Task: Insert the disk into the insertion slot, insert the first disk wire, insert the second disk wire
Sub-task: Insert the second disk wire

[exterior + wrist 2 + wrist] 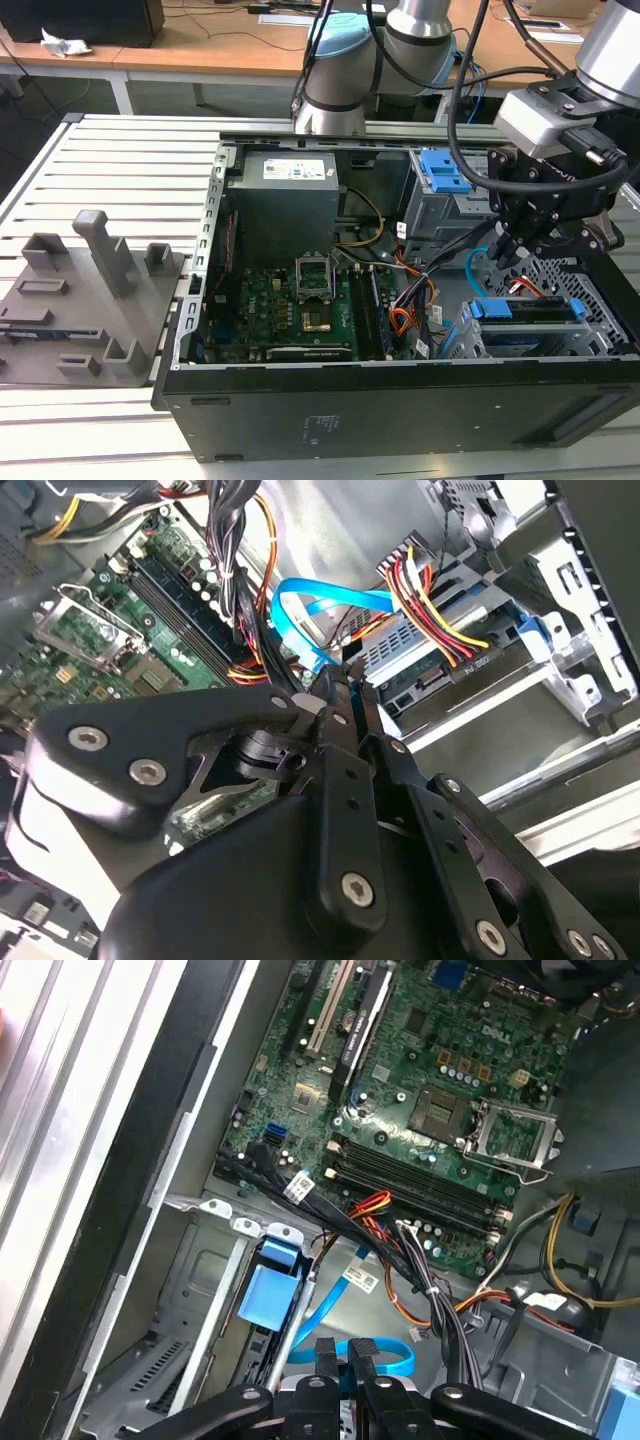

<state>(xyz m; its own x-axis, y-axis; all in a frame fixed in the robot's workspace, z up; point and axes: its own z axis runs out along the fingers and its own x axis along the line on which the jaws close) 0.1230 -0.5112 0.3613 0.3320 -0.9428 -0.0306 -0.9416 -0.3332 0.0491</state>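
Note:
The disk [530,311], in its blue bracket, lies inside the insertion slot [592,300], the low perforated silver cage at the exterior view's right. The first disk wire [440,615], a red, yellow and black bundle, ends in a black plug seated against the disk's edge [425,675]. My gripper [512,243] hangs just above the disk's inner end. Its fingers [352,705] are pressed together on the end of the second disk wire [300,595], the light-blue cable. That cable loops behind the fingertips [326,1352] and shows as a blue arc [477,262] beside the cage.
A taller grey cage with blue latches [441,190] stands behind the gripper. The motherboard [300,300] and power supply [285,195] fill the case's middle and back. Loose cable bundles [430,1290] run between board and cages. A grey fixture plate [90,300] sits outside the case.

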